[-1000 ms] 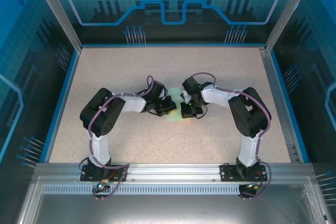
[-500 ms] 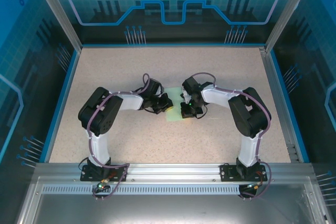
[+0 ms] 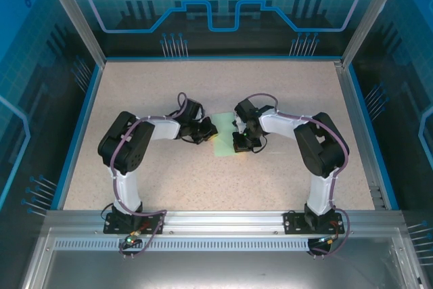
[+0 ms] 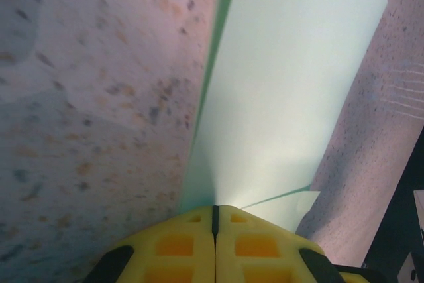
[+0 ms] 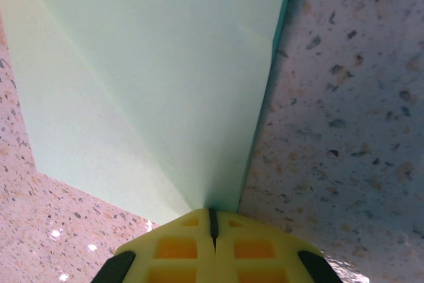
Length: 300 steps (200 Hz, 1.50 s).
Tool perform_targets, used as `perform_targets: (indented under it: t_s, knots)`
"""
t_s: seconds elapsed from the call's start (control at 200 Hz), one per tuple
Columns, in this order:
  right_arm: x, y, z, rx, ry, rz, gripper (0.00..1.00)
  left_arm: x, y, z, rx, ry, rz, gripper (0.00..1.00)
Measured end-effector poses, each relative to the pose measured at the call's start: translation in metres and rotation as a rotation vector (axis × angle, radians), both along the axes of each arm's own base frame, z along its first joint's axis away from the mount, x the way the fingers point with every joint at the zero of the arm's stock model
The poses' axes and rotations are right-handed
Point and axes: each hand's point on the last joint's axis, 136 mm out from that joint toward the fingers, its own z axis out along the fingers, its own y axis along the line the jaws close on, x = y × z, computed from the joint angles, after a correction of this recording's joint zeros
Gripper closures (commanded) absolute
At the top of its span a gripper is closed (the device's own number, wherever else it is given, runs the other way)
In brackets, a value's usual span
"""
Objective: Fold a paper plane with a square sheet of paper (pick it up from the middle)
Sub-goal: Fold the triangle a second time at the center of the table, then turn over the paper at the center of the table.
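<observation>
While our left hand (image 4: 215,211) slides shut over the paper and our right hand (image 5: 212,220) stays shut at its edge, we risk tearing it or skewing the crease if the left hand drags it.

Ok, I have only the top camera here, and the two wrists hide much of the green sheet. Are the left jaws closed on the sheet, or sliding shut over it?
Observer: In the left wrist view the yellow left jaws are shut, and the sheet runs straight into the seam between them, but they are sliding over it.
Operator: And the right side?
Observer: In the right wrist view the right jaws are shut too, with the sheet's edge meeting their seam.
Operator: Is the sheet folded already?
Observer: Yes. The right wrist view shows a diagonal crease crossing it towards the jaws.
</observation>
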Motion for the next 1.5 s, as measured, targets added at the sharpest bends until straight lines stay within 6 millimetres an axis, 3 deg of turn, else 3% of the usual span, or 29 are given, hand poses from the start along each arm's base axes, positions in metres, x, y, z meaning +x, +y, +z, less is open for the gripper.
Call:
perform_targets:
  t_s: [0.34,0.51,0.685,0.77,0.84,0.96,1.12,1.501]
  knots:
    - [0.005,0.004,0.008,0.013,-0.017,0.003,0.93,0.028,0.039,0.004,0.162,-0.022,0.072,0.89]
    - [0.01,0.007,0.014,0.013,-0.034,-0.005,0.79,0.029,0.05,0.02,0.193,-0.039,0.088,0.79]
    - [0.036,0.021,0.054,0.092,-0.149,-0.046,0.59,0.021,0.044,0.049,0.128,-0.087,0.076,0.67]
    - [0.054,0.025,0.076,0.142,-0.219,-0.059,0.55,0.012,0.039,0.051,0.089,-0.079,0.059,0.64]
    - [0.065,0.025,0.082,0.169,-0.247,-0.074,0.54,0.004,0.033,0.048,0.063,-0.058,0.044,0.64]
    - [0.075,0.016,0.076,0.189,-0.235,-0.089,0.49,-0.008,0.018,0.045,0.024,-0.036,0.005,0.63]
    - [0.078,0.01,0.064,0.219,-0.209,-0.088,0.51,-0.016,-0.001,0.048,-0.026,-0.04,-0.031,0.61]
    - [0.076,0.013,0.034,0.275,-0.138,-0.045,0.59,-0.022,-0.006,0.028,-0.059,0.0,-0.047,0.57]
